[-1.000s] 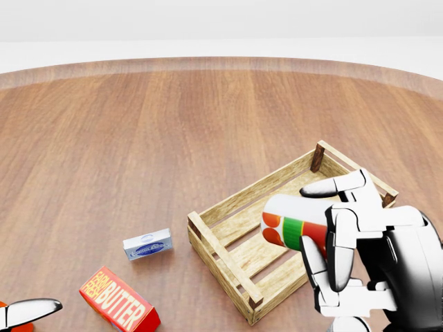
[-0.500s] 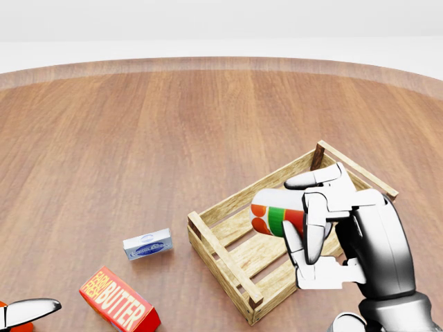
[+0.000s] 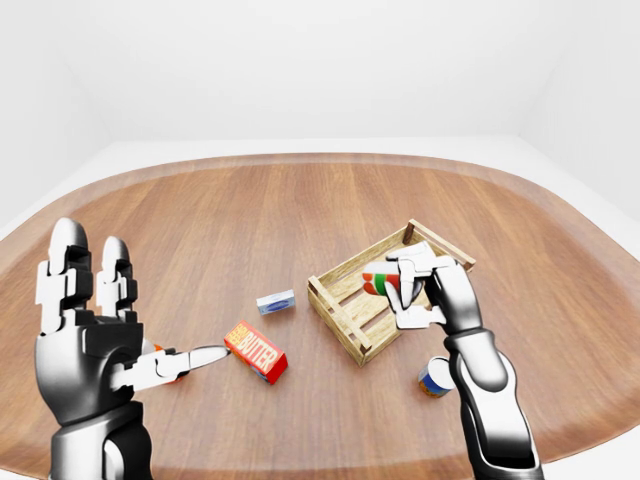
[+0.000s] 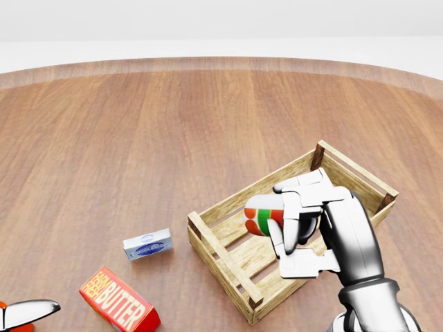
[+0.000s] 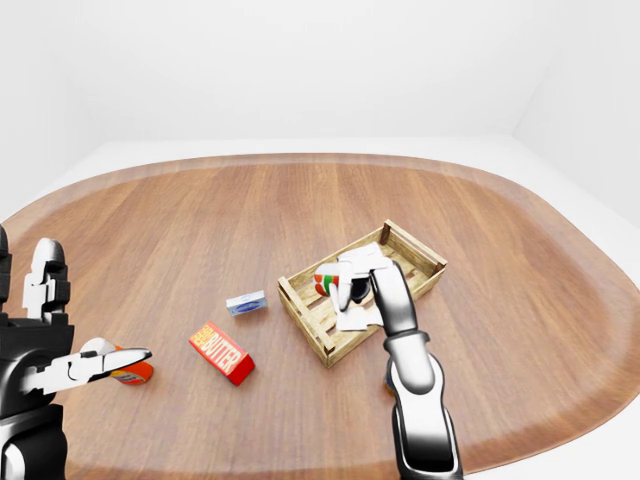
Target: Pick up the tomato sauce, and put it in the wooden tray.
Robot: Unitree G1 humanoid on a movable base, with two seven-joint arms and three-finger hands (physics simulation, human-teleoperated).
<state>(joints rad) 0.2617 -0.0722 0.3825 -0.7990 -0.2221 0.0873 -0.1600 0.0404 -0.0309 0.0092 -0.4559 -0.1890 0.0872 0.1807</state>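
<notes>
The tomato sauce can (image 4: 262, 214), white with a red and green label, lies on its side in my right hand (image 4: 292, 223), whose fingers are shut round it. Hand and can hang over the middle of the wooden tray (image 4: 215, 244), a slatted crate standing at an angle on the round wooden table (image 4: 138, 138). Whether the can touches the tray's floor cannot be told. My left hand (image 3: 118, 335) is held up at the lower left of the left-eye view, fingers spread, open and holding nothing.
A red butter box (image 4: 118, 309) and a small blue-and-white box (image 4: 147, 244) lie left of the tray. Another can (image 3: 435, 379) stands by my right forearm. An orange-red object (image 5: 131, 373) sits by my left thumb.
My right hand has carried the can leftward and farther in over the tray's middle. The left hand and the other objects have stayed put.
</notes>
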